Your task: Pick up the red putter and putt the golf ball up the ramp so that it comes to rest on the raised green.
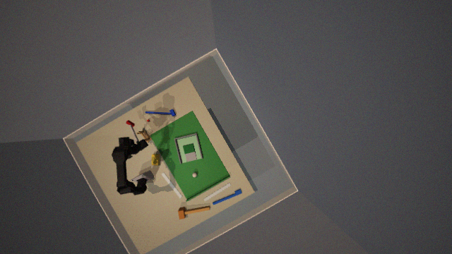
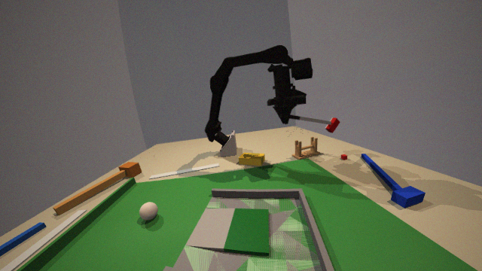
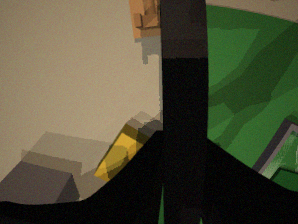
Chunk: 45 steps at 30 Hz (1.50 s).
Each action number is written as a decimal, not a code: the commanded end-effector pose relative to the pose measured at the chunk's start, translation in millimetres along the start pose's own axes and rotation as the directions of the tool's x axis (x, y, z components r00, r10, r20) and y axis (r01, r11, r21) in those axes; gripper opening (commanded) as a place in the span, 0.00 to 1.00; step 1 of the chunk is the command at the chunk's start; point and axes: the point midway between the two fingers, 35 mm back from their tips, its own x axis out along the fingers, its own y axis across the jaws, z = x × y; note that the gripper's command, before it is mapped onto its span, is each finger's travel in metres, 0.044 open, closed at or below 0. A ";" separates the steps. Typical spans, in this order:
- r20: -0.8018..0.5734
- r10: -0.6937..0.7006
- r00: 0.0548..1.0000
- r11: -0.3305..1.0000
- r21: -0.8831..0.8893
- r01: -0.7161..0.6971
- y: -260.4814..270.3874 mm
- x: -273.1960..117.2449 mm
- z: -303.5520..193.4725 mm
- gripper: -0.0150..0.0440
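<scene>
The red putter (image 1: 130,123) (image 2: 332,125) is in the air, its red head out to the side of the wooden rack. Its dark handle (image 3: 184,90) runs down the middle of the wrist view. My gripper (image 2: 286,120) is shut on the handle, above the table; its fingertips are partly hidden behind the handle in the wrist view. The white golf ball (image 1: 194,175) (image 2: 148,211) rests on the green mat (image 1: 212,162) (image 2: 188,184). A grey ramp (image 1: 191,156) (image 2: 211,227) leads to the dark raised green (image 1: 188,147) (image 2: 250,230) inside a grey-walled frame (image 1: 200,148) (image 2: 256,193).
The wooden rack (image 1: 144,135) (image 2: 306,147) (image 3: 145,20) stands below the putter. A yellow block (image 1: 155,159) (image 2: 251,159) (image 3: 119,152) lies near the mat's edge. Also here are a red cube (image 1: 148,121) (image 2: 344,156), two blue clubs, an orange mallet (image 1: 181,213) (image 2: 94,190) and two white strips.
</scene>
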 end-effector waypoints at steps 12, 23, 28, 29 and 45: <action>0.055 -0.042 0.998 0.943 0.331 0.022 -34.4 -33.3 -89.6 0.25; 0.070 -0.071 0.995 0.833 0.552 0.020 -45.8 -43.4 -158.0 0.25; 0.073 -0.083 0.994 0.765 0.644 0.017 -47.1 -45.3 -189.3 0.25; 0.073 -0.086 0.994 0.750 0.661 0.017 -47.1 -45.5 -195.5 0.25; 0.060 -0.123 0.991 0.458 0.889 0.004 -33.3 -41.3 -291.5 0.25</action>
